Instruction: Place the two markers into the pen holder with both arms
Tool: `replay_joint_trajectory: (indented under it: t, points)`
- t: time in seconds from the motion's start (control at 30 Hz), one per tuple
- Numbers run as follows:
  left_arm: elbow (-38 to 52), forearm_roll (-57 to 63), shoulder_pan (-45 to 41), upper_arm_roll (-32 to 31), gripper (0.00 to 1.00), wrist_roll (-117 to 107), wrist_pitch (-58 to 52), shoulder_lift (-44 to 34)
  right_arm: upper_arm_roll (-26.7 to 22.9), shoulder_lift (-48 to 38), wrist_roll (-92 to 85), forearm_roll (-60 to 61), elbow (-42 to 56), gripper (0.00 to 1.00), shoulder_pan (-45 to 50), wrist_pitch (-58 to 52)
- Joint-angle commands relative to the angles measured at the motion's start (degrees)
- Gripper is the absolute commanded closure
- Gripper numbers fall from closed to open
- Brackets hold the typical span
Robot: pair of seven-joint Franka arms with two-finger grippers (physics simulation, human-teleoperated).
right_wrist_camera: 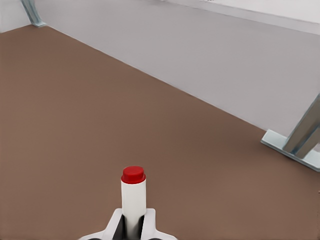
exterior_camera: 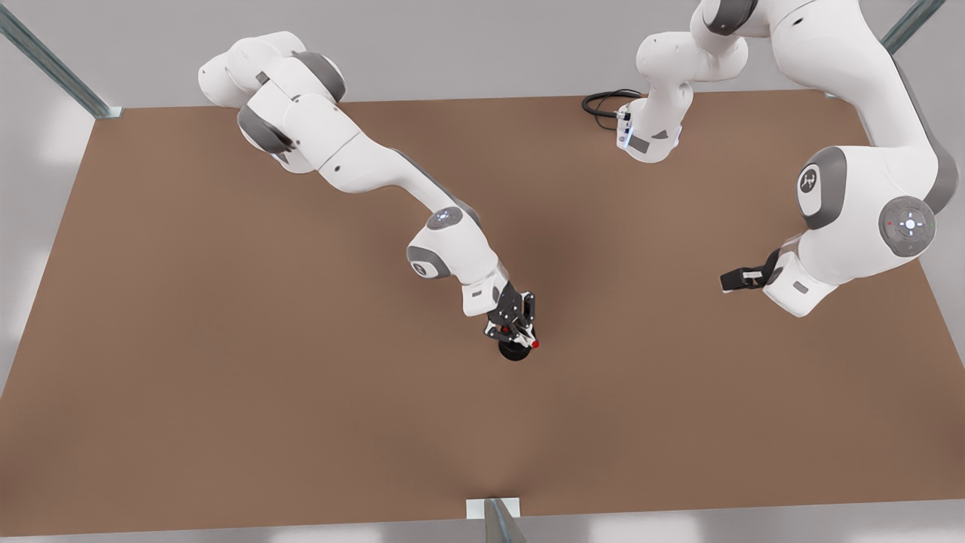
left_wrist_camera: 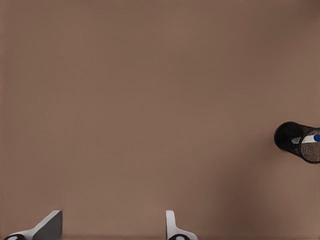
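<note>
Markers are nearly sorted: I'm gripping the red marker (right_wrist_camera: pixel 133 197) in my right tool (exterior_camera: pixel 519 332), clamped on the barrel with the red end sticking out, hanging right above the pen holder (exterior_camera: pixel 515 351) mid-worktop, toward the near edge, so it can drop straight in. The blue marker (left_wrist_camera: pixel 311 138) is already sitting inside the holder. My left tool (left_wrist_camera: pixel 114 225) is waiting well off toward the right edge, fingers spread wide and carrying nothing, out of the way.

Simulated robot lab: bare brown table (exterior_camera: pixel 226 377), metal frame struts (exterior_camera: pixel 53 64).
</note>
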Motion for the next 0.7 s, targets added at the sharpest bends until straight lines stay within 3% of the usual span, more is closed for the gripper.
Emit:
replay_joint_trajectory:
  t: [0.0, 0.57, 0.6, 0.63, 0.67]
  points:
    - [0.0, 0.1, 0.0, 0.0, 0.0, -1.7, 0.0, 0.0, 0.0, -0.1, 2.0, -1.3, 0.1, 0.74, -0.1, 0.4]
    - [0.0, 0.1, 1.7, 0.1, 0.0, -0.3, 0.8, 0.0, -2.0, 2.7, 2.2, -2.4, 2.6, 0.72, 2.1, 3.4]
    - [0.0, 0.1, 1.7, 0.1, 0.0, -0.1, 0.8, 0.0, -2.0, 2.7, 2.2, -2.3, 2.6, 0.2, 2.1, 3.4]
    - [-0.1, 0.1, 1.7, 0.1, 0.0, -0.1, 0.8, 0.0, -2.0, 2.7, 2.2, -2.3, 2.6, 0.0, 2.1, 3.4]
    - [0.0, 0.1, 1.7, 0.1, 0.0, -0.1, 0.8, -0.1, -2.0, 2.7, 2.2, -2.3, 2.6, 0.0, 2.1, 3.4]
